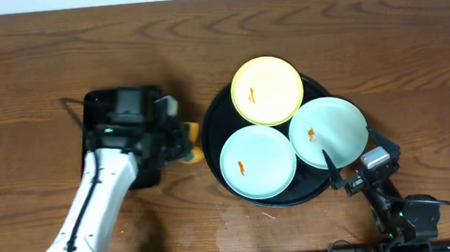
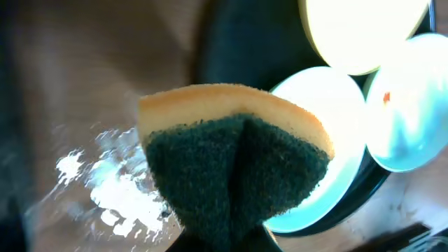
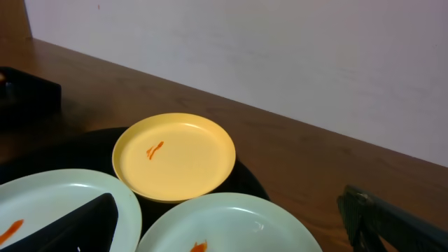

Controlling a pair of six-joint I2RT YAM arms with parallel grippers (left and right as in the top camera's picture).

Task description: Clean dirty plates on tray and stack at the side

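L end effector was clamped on sponge; R end effector stood apart, gripping nothing; risk: scrub force could've slid unpinned, crowded plates over tray rim.

Three plates crowd the tray; open table lies beyond and rightward.

Pale yellow round plastic plate: thin orange smear. Front mint-white round plate: small orange smear. Right mint-white round plate: orange smear too. Glossy black round tray: plain. Yellow foam sponge: dark green scouring face. Wooden table: brown, wavy grain. Small rectangular tray: black.
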